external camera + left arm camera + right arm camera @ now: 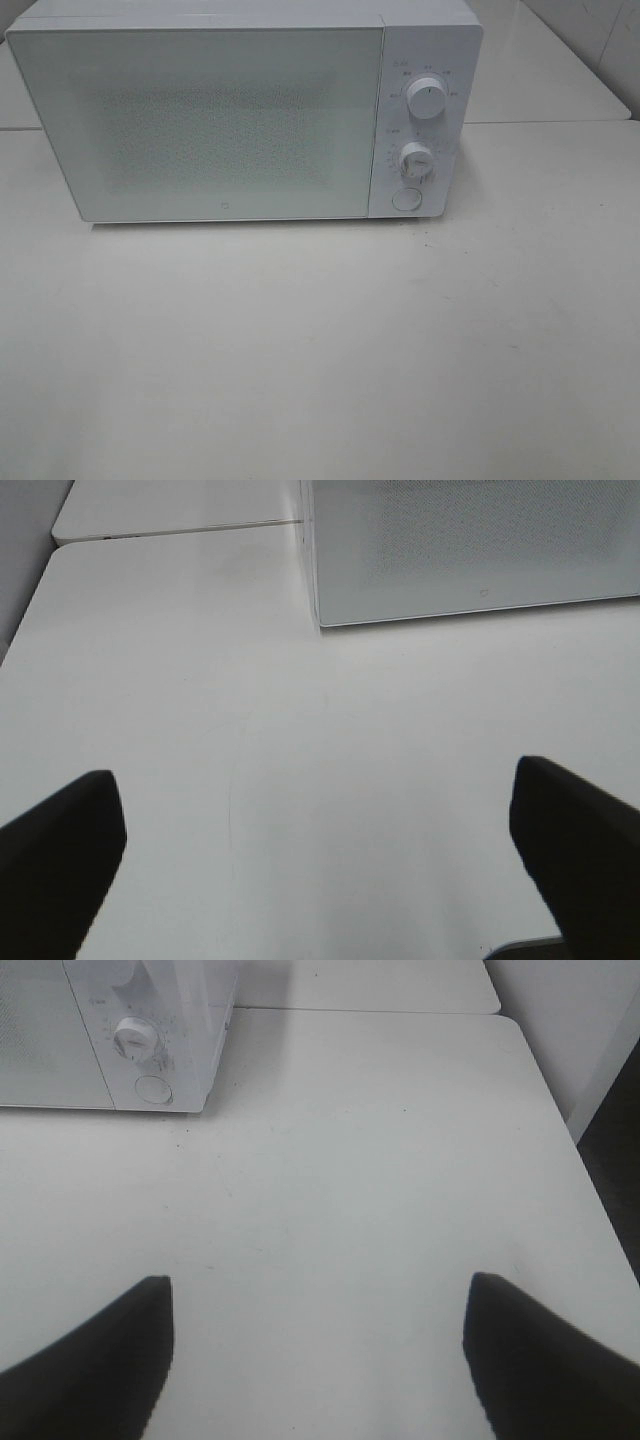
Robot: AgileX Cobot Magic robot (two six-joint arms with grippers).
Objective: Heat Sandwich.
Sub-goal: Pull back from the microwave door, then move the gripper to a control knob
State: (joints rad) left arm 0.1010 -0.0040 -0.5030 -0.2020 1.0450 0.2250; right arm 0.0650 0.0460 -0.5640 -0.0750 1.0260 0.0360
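Two tools to report, both in wrist cams. Seeing left tool point(315, 775) gaping at its widest, dark fingers point(60, 865) spread far apart toward frame edges & gripping nothing; hanging over white tabletop point(300, 710), facing door side of microwave point(470, 550), well short of it. Seeing right tool point(320, 1282) standing wide open too, fingers point(85, 1365) clamping nothing; hanging over tabletop towards its right edge, w/ microwave's ctrl-panel corner up ahead & off to one side, well apart from fingertips. Looking from high cam: finding white microwave sitting at back of tabletop, front facing cam, door point(200, 120) shut. Noting dotted, milky door front blocking any look inside. Noting ctrl panel point(450, 45) just right of door: upper knob point(427, 101), lower knob point(417, 162) under it, round button point(405, 198) lowest. Spotting small logo mark point(222, 211) near door's bottom edge, approx. centre. Spotting 2nd white surface point(540, 70) butting against tabletop behind, seam running out from microwave's right side; tiled wall point(610, 40) showing at far right corner. Catching, in right wrist cam, dark gap point(620, 1190) past tabletop's right edge; in left wrist cam, same 2nd surface lying beyond microwave's left end. Re sandwich: failing to find it in any cam, so not telling where it is
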